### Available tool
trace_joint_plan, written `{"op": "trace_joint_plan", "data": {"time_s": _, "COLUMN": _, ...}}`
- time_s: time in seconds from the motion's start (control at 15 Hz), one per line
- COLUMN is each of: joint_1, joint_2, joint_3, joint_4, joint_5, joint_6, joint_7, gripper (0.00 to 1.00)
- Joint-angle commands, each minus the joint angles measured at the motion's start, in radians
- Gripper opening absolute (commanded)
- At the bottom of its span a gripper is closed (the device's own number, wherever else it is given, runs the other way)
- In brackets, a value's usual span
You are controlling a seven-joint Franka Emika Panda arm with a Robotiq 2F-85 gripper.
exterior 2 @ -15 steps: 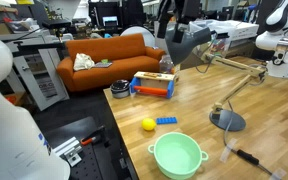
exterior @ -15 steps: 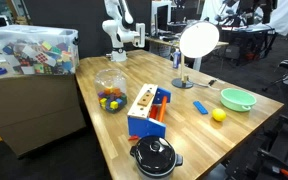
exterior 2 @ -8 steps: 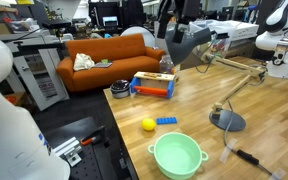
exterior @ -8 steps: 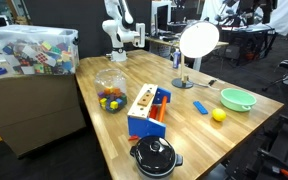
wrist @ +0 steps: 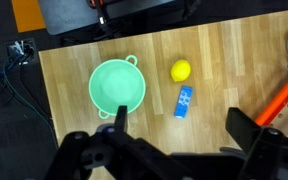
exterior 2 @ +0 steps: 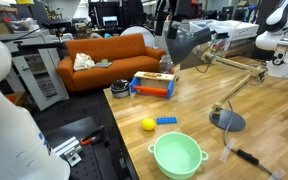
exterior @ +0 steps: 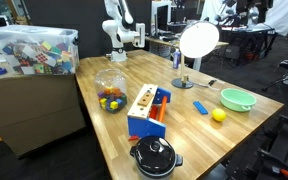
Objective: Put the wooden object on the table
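Hovering high above the desk (wrist: 234, 45), my claw (wrist: 177, 113) hangs spread wide, gripping nothing. I can pick out the wooden object on top of the toy box. Next I must move over it, then descend.

Green bowl (wrist: 118, 86), yellow ball (wrist: 181, 70), blue block (wrist: 184, 101).

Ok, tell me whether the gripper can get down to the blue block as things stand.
Probably yes: the gripper hangs open above the table, and the blue block lies flat on bare wood, apart from the green bowl and yellow ball.
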Motion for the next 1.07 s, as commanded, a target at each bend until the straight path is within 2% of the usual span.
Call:
{"op": "trace_joint_plan", "data": {"time_s": 0.0, "joint_1": 0.033, "joint_2": 0.058, "joint_3": 0.060, "joint_4": 0.087, "joint_5": 0.048, "joint_6": -0.026, "joint_7": 0.142, "gripper": 1.00}}
{"op": "trace_joint_plan", "data": {"time_s": 0.27, "joint_1": 0.101, "joint_2": 0.133, "joint_3": 0.166, "joint_4": 0.204, "joint_5": 0.063, "joint_6": -0.052, "joint_7": 0.366, "gripper": 1.00}}
{"op": "trace_joint_plan", "data": {"time_s": 0.53, "joint_1": 0.164, "joint_2": 0.229, "joint_3": 0.231, "joint_4": 0.311, "joint_5": 0.064, "joint_6": -0.069, "joint_7": 0.528, "gripper": 1.00}}
{"op": "trace_joint_plan", "data": {"time_s": 0.8, "joint_1": 0.214, "joint_2": 0.322, "joint_3": 0.239, "joint_4": 0.406, "joint_5": 0.098, "joint_6": -0.060, "joint_7": 0.533, "gripper": 1.00}}
{"op": "trace_joint_plan", "data": {"time_s": 0.87, "joint_1": 0.218, "joint_2": 0.277, "joint_3": 0.234, "joint_4": 0.341, "joint_5": 0.080, "joint_6": -0.015, "joint_7": 0.548, "gripper": 1.00}}
{"op": "trace_joint_plan", "data": {"time_s": 1.0, "joint_1": 0.226, "joint_2": 0.309, "joint_3": 0.233, "joint_4": 0.376, "joint_5": 0.081, "joint_6": -0.017, "joint_7": 0.548, "gripper": 1.00}}
